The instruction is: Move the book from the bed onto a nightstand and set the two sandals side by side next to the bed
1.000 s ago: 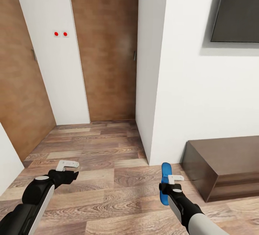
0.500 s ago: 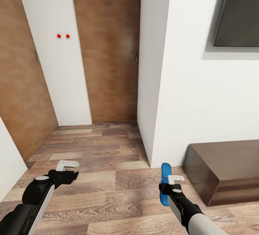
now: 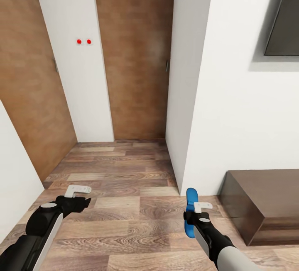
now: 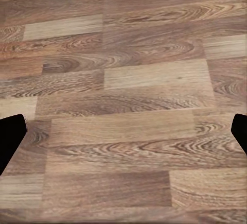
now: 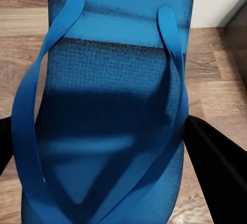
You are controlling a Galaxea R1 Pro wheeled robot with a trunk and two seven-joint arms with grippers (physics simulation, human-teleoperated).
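One blue sandal (image 3: 190,212) is in transit across a plank-floored hallway (image 3: 124,188) with brown doors (image 3: 137,55). At left, the left gripper (image 3: 79,194) hangs low and forward, jaws spread wide over bare floor, holding nothing. At right, the right gripper (image 3: 198,213) clamps the sandal on edge, carried clear of the floor, likely bound for the bed.
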